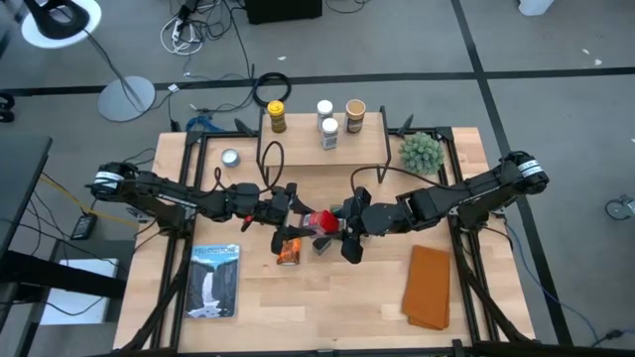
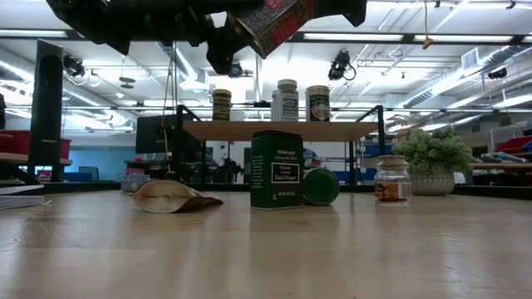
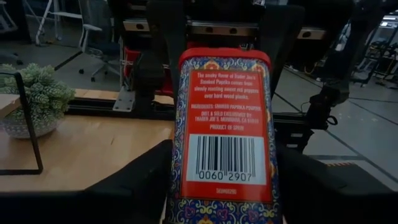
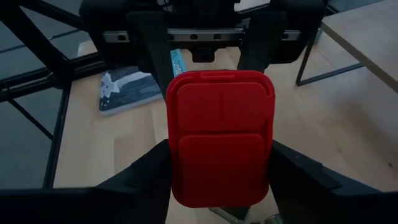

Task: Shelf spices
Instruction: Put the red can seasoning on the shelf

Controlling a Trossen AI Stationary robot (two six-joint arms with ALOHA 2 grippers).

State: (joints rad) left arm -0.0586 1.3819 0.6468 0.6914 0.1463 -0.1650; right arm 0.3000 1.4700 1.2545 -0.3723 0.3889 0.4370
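A red spice tin (image 1: 319, 219) with a patterned label hangs in the air above the table's middle, tilted in the low view (image 2: 274, 21). My left gripper (image 1: 301, 214) and my right gripper (image 1: 338, 224) meet at it from opposite sides, both shut on it. The light-wood shelf (image 1: 298, 149) stands at the far edge and carries a yellow-lidded jar (image 1: 277, 116), two white-lidded jars (image 1: 324, 107) and a tan-lidded jar (image 1: 355, 114). Below the arms, on the table, are a brown-orange packet (image 2: 170, 198), a dark green box (image 2: 277, 169), a green-lidded jar (image 2: 320, 186) on its side and a small jar (image 2: 392, 180). My left gripper pinches the tin's bottom end (image 3: 186, 205) between its two fingers (image 3: 140, 180), reaching level from the table's left along the tin. The tin is lifted clear. My right gripper pinches the red cap end (image 4: 221, 124) between its fingers (image 4: 146, 174), from the table's right.
A spiky green plant (image 1: 420, 151) stands right of the shelf, and a flat silver tin (image 1: 230, 158) lies left of it. A book (image 1: 215, 280) lies near left and an orange cloth (image 1: 430, 286) near right. Bare wood shows at the near middle.
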